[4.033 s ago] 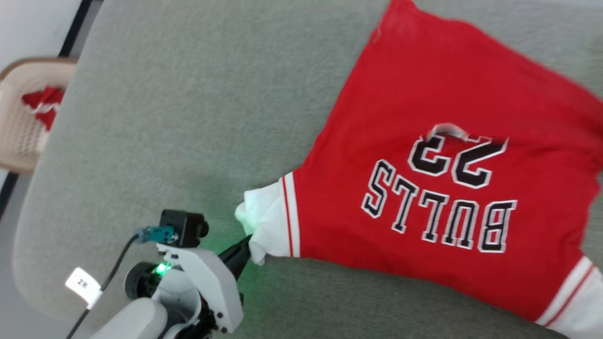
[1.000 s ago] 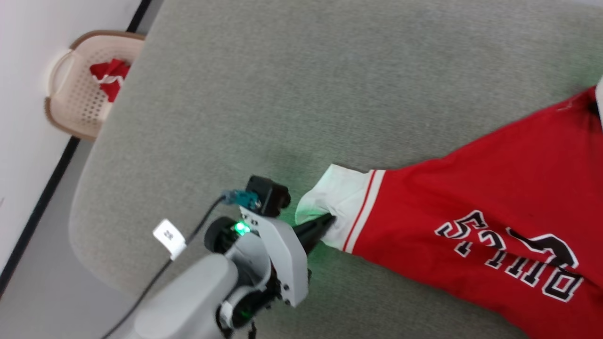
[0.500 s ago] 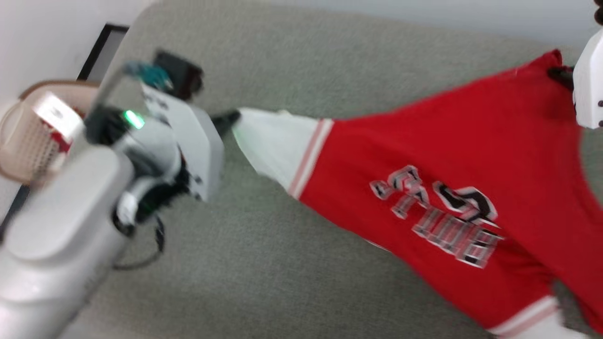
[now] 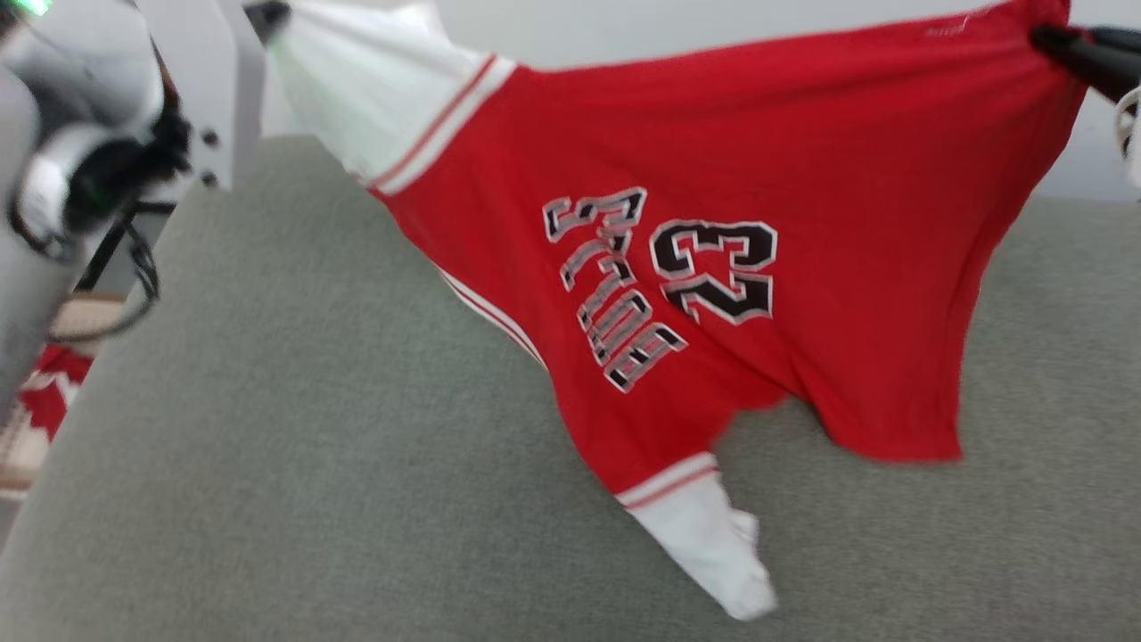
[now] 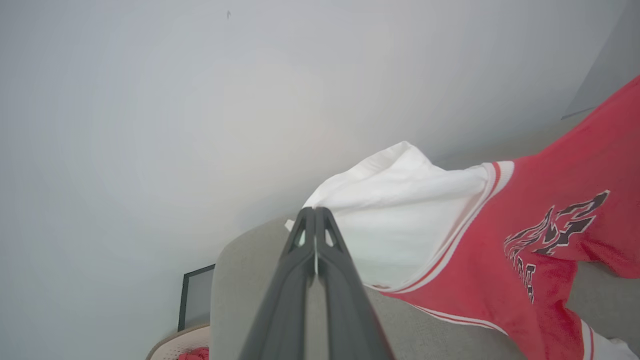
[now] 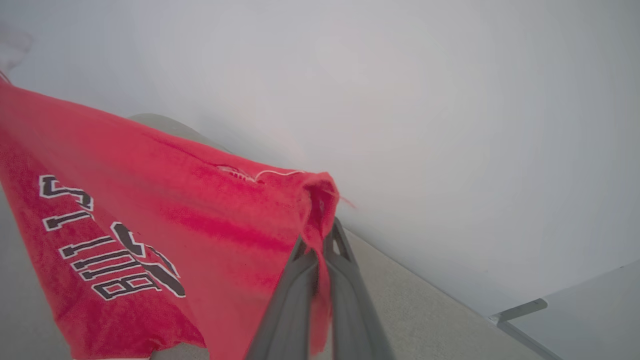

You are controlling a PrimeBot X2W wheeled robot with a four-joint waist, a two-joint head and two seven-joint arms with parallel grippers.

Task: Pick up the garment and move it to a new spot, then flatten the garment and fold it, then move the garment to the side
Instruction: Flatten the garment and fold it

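Note:
The garment [image 4: 713, 223], a red jersey with white sleeves and black number 23, hangs stretched in the air above the grey table [image 4: 312, 446]. At the top left of the head view my left gripper [image 4: 267, 13] is shut on one white sleeve [image 4: 357, 80]. My right gripper [image 4: 1047, 40] at the top right is shut on a red corner of the hem. The other white sleeve [image 4: 704, 544] droops onto the table. In the left wrist view the left gripper [image 5: 315, 215] pinches the white sleeve [image 5: 400, 210]. The right wrist view has the right gripper [image 6: 320, 235] clamped on bunched red cloth [image 6: 200, 225].
A beige basket [image 4: 22, 455] holding red and white cloth sits beyond the table's left edge. A pale wall [image 4: 624, 27] stands behind the table. The grey table surface lies open in front of and left of the hanging jersey.
Both arms have risen and lifted the jersey off the table, so most of it now hangs in the air. The head camera has tilted up as well.

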